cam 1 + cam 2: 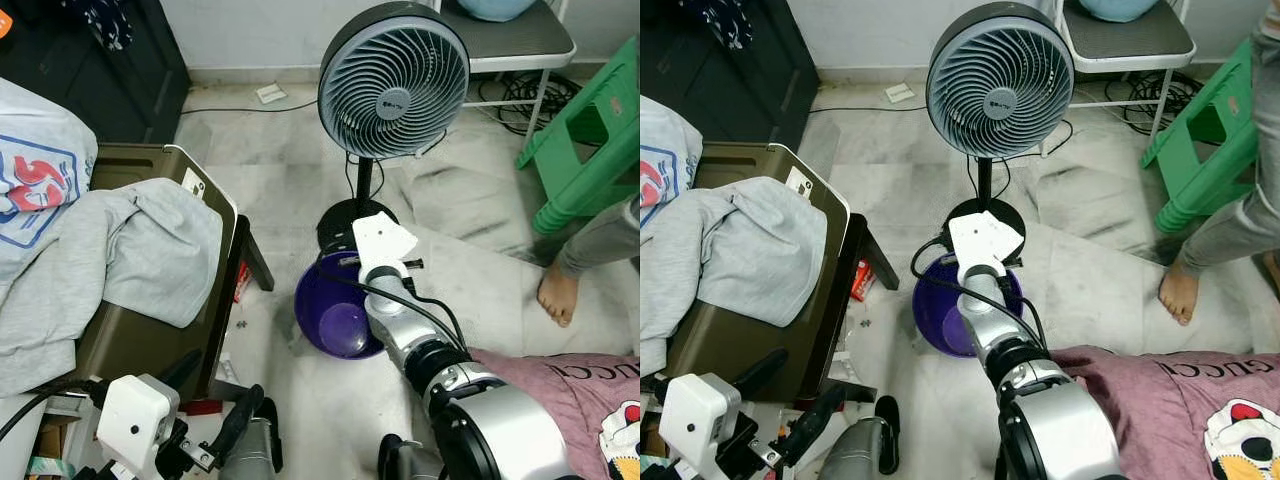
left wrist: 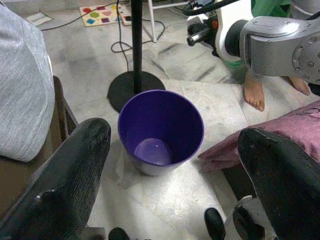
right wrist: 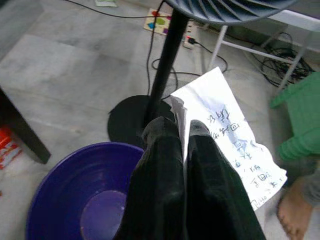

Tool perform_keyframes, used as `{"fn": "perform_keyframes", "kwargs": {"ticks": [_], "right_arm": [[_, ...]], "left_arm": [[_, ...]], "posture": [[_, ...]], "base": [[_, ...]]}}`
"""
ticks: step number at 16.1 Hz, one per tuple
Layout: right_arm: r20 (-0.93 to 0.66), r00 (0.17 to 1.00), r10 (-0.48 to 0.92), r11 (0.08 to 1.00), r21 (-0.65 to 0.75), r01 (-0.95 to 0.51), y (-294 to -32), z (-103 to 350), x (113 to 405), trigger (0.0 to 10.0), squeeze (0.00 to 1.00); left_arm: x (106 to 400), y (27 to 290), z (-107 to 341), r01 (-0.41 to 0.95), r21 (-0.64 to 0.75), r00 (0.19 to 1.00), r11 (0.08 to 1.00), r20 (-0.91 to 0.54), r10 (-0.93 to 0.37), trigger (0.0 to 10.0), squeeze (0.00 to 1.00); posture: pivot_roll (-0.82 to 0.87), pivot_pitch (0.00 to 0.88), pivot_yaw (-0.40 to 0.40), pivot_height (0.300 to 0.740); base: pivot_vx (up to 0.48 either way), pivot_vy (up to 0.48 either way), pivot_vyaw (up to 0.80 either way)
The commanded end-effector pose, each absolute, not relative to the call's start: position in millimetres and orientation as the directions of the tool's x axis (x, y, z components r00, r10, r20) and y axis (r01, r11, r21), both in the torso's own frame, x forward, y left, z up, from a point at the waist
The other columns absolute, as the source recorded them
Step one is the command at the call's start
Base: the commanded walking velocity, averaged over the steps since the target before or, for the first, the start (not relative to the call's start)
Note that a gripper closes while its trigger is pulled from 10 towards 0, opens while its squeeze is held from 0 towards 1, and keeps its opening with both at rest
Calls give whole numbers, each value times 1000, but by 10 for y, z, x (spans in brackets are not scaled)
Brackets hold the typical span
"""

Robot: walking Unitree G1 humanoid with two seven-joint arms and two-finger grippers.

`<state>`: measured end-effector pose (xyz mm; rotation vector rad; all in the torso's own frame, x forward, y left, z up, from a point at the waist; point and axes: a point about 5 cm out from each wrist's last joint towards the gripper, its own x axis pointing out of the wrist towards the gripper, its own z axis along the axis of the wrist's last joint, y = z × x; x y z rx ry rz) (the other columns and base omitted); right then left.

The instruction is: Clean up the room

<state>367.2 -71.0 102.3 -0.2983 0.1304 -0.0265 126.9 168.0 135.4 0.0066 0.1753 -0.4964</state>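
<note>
Fingers of the left gripper [image 2: 170, 200] spread wide and empty at seven o'clock, low beside the brown chair [image 1: 150, 340]. Ahead at twelve, the right gripper [image 3: 182, 165] pinches a white handwritten paper sheet [image 3: 225, 135] tight above the round purple plastic bin [image 1: 335, 315]. Best move the sheet inward over the bin's middle before letting go, since the grey standing fan [image 1: 393, 80] beyond could blow it aside.

Both eye views look from the head, forward and down at the floor. Each wrist view looks close along its fingers, and all share the purple bin [image 2: 160, 132].
</note>
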Motion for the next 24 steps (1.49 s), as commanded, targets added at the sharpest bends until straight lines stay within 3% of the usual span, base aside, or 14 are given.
{"fn": "perform_keyframes", "kwargs": {"ticks": [1,16,24], "right_arm": [[-131,989,-70,956,-292,29,-741,947,3628,10000,1000],[-82,993,-90,959,-277,64,-780,1045,3676,10000,1000],[-41,997,65,971,-226,-73,-940,802,3401,10000,1000]], "left_arm": [[1248,1702,1364,471,-30,864,881,-183,-468,10000,0],[1319,1708,1333,452,-25,875,891,-179,-449,10000,0],[1899,1428,1342,495,-14,869,869,3,-495,10000,0]], "posture": [[282,361,68,740],[273,338,66,740],[111,175,29,740]], "base": [[0,0,0],[0,0,0],[0,0,0]]}}
